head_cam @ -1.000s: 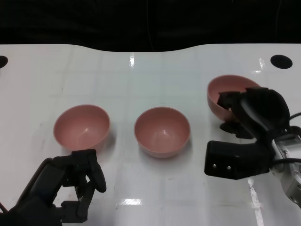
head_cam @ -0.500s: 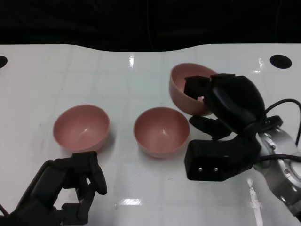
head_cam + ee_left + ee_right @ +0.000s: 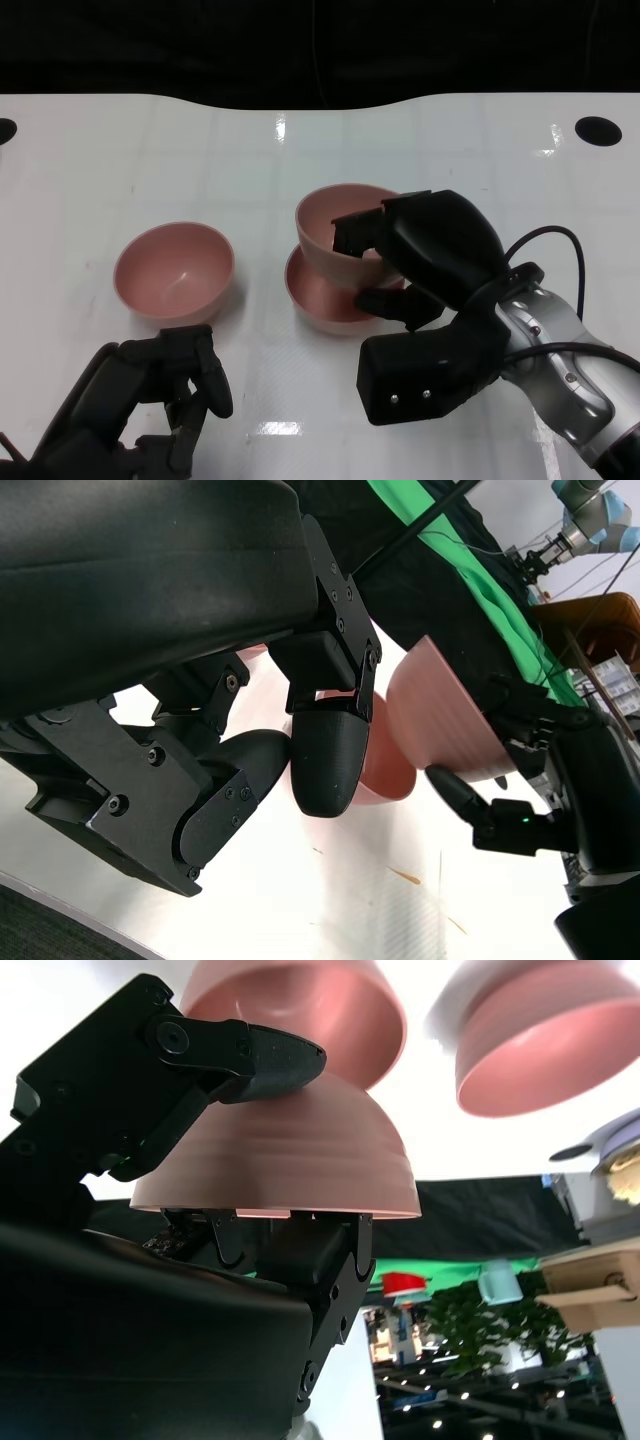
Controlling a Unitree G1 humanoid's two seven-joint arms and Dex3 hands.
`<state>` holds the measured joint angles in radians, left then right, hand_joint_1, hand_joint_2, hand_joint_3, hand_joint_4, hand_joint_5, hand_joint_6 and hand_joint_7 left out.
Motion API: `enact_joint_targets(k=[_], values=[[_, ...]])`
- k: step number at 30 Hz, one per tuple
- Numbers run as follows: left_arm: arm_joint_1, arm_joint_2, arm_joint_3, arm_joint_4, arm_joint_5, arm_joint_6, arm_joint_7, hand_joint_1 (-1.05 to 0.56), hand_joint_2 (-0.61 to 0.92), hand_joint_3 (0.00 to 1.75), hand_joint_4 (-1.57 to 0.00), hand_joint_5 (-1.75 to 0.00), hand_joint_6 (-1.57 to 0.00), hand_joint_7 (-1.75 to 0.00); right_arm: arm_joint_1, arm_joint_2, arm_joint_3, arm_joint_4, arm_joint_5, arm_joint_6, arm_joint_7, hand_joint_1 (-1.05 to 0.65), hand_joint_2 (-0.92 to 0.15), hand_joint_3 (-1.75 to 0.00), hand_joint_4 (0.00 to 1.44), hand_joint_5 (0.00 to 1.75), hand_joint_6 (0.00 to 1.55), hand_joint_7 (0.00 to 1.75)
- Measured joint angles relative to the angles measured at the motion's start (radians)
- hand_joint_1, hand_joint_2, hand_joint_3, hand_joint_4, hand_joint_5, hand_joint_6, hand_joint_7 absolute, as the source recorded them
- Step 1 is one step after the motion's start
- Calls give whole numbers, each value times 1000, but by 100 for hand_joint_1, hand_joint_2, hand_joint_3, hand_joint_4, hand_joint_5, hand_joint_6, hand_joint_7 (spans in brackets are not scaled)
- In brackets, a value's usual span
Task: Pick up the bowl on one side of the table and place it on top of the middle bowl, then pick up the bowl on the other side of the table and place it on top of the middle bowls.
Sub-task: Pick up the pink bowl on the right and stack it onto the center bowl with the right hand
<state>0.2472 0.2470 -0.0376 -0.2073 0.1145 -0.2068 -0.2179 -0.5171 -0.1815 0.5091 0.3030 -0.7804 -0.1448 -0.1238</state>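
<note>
Your right hand (image 3: 420,255) is holding a pink bowl (image 3: 340,228) by its right rim, with fingers hooked over the edge into the bowl and others wrapped against its outer wall. You have that bowl directly above the middle bowl (image 3: 315,295), tilted a little so its opening leans toward the back right; from the head view you cannot tell whether the two bowls touch or whether a thin gap remains. In the right wrist view the held bowl (image 3: 290,1160) shows gripped between the black fingers (image 3: 235,1045), with the middle bowl (image 3: 300,1000) just beyond it and the third bowl (image 3: 545,1035) well apart. That third bowl, the left bowl (image 3: 173,268), sits upright and alone on the white tabletop (image 3: 120,170), left of the middle pair. Your left hand (image 3: 150,400) hangs at the near left edge, just nearer than the left bowl and not touching it, its fingers curled inward around nothing. The left wrist view shows those curled fingers (image 3: 325,760) close up, with the held bowl (image 3: 445,725) and your right hand (image 3: 540,780) farther off. A dark round hole (image 3: 598,129) sits at the far right of the tabletop.
</note>
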Motion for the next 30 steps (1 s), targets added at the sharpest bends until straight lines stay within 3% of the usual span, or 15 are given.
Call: enact_joint_targets(k=[5,11,13,14,15,16,17,18,19,21,25,30], values=[[4,-5,-1,-4,4,-1,0,-14,37,146,-88,-173,-81,-154,-2,8,15,41,-9,-25,9,-19,-38,-116,99,175,72,174],[10,-11,-5,-12,15,0,1,-13,37,146,-88,-174,-81,-155,-14,18,26,124,-15,-53,3,-21,-54,-89,97,175,69,166],[11,-11,-5,-15,15,3,1,-14,37,146,-88,-173,-80,-155,-22,26,30,149,-15,-54,-1,-21,-58,-74,95,175,73,150],[11,-12,-6,-17,15,3,1,-14,37,146,-88,-173,-80,-155,-26,29,33,160,-16,-55,-6,-22,-63,-62,94,175,79,122],[11,-12,-6,-17,16,4,1,-13,37,146,-88,-173,-80,-154,-30,34,35,172,-15,-56,-13,-26,-73,-38,90,170,93,76],[12,-12,-6,-17,16,4,1,-13,37,146,-88,-173,-80,-154,-34,40,39,187,-16,-57,-20,-27,-80,-24,89,167,102,50],[12,-13,-6,-17,16,4,1,-13,37,145,-88,-173,-80,-154,-38,45,43,202,-16,-60,-30,-29,-84,-14,87,151,107,31],[12,-13,-7,-17,16,4,1,-13,38,145,-88,-173,-80,-154,-42,51,47,219,-18,-60,-38,-33,-89,-8,83,113,103,14],[12,-13,-8,-17,18,3,1,-13,38,145,-88,-173,-80,-154,-46,55,52,233,-21,-60,-39,-35,-90,-6,83,88,99,8],[13,-14,-8,-17,26,2,2,-13,38,145,-88,-174,-80,-154,-57,56,69,256,-43,-56,-38,-43,-92,-11,67,49,79,2],[15,-16,-10,-17,35,-9,4,-13,38,145,-88,-174,-80,-154,-79,56,95,280,-75,-37,-23,-56,-92,-17,44,25,55,0],[17,-20,-11,-17,37,-12,10,-13,39,144,-88,-174,-81,-154,-90,55,128,298,-116,-12,-18,-67,-92,-25,29,19,41,0]])
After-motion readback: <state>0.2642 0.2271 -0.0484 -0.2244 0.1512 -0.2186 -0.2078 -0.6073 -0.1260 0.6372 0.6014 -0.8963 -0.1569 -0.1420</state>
